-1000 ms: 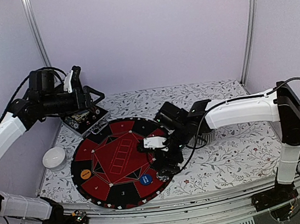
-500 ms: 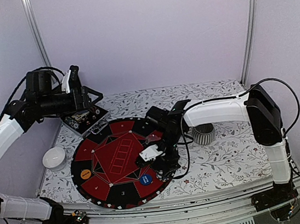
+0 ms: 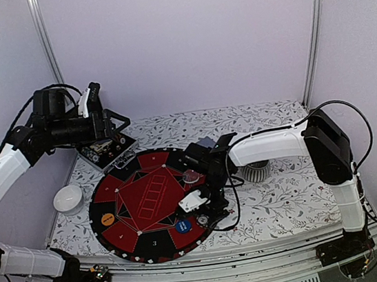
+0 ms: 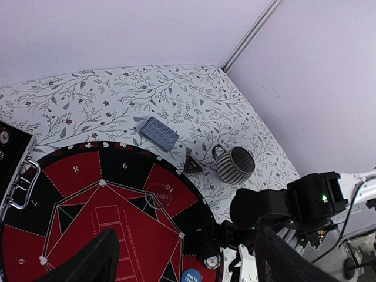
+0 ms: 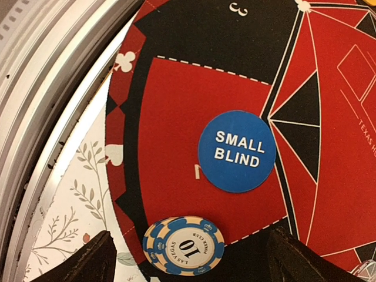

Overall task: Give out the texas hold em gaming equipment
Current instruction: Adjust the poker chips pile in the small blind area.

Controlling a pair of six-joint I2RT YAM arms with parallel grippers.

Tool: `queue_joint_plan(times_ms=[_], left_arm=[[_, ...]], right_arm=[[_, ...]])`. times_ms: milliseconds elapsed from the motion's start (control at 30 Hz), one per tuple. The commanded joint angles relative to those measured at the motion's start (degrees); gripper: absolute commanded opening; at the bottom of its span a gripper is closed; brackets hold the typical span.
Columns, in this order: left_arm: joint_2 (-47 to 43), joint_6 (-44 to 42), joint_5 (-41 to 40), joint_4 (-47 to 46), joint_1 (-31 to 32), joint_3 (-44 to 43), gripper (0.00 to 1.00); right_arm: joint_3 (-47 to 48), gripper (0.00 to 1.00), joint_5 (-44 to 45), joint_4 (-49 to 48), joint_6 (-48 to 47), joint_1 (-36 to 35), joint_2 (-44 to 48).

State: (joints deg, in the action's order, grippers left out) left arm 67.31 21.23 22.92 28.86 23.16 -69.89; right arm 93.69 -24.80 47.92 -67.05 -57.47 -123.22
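The round red and black poker mat lies mid-table. My right gripper hovers low over its near right rim, open. In the right wrist view its fingers stand either side of a blue and cream striped "10" chip lying flat on the mat, apart from both. The blue "small blind" disc lies just beyond it. An orange disc sits at the mat's left, a clear dealer disc at its right. The grey-blue card deck lies beyond the mat. My left gripper is raised, open, empty.
A ribbed silver cup stands right of the mat, behind my right arm. A black hinged case lies at the far left. A white bowl sits left of the mat. A small dark triangle lies near the cup.
My right gripper has moved toward the near edge along the mat's right side, down to the chip and blue disc. The left arm has stayed still.
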Motion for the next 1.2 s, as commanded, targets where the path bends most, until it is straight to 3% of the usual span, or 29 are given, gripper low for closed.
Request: queue_joint_plan(times_ms=[0, 367, 533, 700, 867, 967, 1100, 1167], left_arm=[[0.4, -0.7, 0.9, 0.8, -0.7, -0.1, 0.82], [0.3, -1.0, 1.0, 0.8, -0.8, 0.1, 0.82], [0.4, -0.9, 1.2, 0.8, -0.9, 0.0, 0.82], [-0.1, -1.3, 0.6, 1.3, -0.9, 0.0, 0.82], [-0.2, -1.4, 0.7, 1.5, -1.2, 0.0, 0.82], [-0.3, -1.5, 0.7, 1.5, -1.2, 0.0, 0.82], [-0.3, -1.5, 0.6, 1.5, -1.3, 0.1, 0.82], [-0.4, -1.5, 0.5, 1.5, -1.4, 0.1, 0.82]], right_arm=[[0.0, 0.89, 1.1, -2.3, -0.7, -0.5, -1.3], [-4.0, 0.88, 2.0, -2.6, -0.9, -1.4, -0.2], [-3.0, 0.7, 2.8, -3.3, -0.4, -1.4, -1.2], [-3.5, 0.63, 3.6, -3.5, -0.1, -1.4, -0.9], [-4.4, 0.44, 5.3, -3.9, 0.6, -1.4, -0.3], [-5.4, 0.38, 5.7, -4.9, 0.7, -1.4, 0.7], [-5.9, 0.39, 5.9, -5.4, 0.9, -1.4, 1.3], [-5.9, 0.46, 6.0, -5.6, 0.9, -1.4, 1.4]])
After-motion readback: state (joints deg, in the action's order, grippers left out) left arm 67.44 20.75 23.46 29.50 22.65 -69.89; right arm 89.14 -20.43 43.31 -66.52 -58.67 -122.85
